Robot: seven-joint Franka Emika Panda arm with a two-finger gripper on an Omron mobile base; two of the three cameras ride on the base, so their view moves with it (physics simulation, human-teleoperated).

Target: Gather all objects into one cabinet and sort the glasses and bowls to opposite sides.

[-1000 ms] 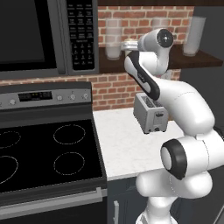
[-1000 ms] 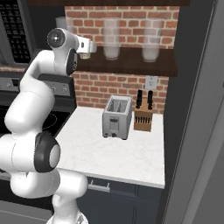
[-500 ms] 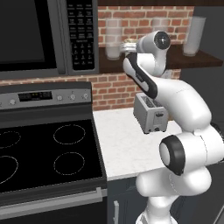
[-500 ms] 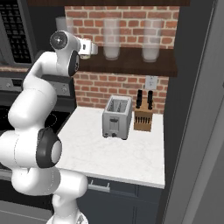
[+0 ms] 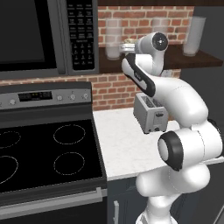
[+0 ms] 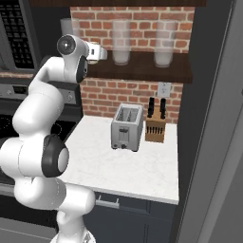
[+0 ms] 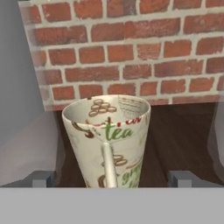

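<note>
**Hand view: open gripper at a patterned mug on the brick-backed shelf**

Hand view, nearest: the two fingertips (image 7: 43,178) stand wide apart, one at each side of the cream patterned mug (image 7: 108,140), gripping nothing. The mug stands upright on the dark wooden shelf (image 7: 183,135), its handle facing the camera; a red brick wall (image 7: 131,52) rises behind it. Right base view: the gripper (image 6: 100,52) is raised to shelf height, left of two frosted glass jars (image 6: 121,42). Below, a toaster (image 6: 126,126) and a knife block (image 6: 155,126) stand on the white counter (image 6: 128,166).
</note>
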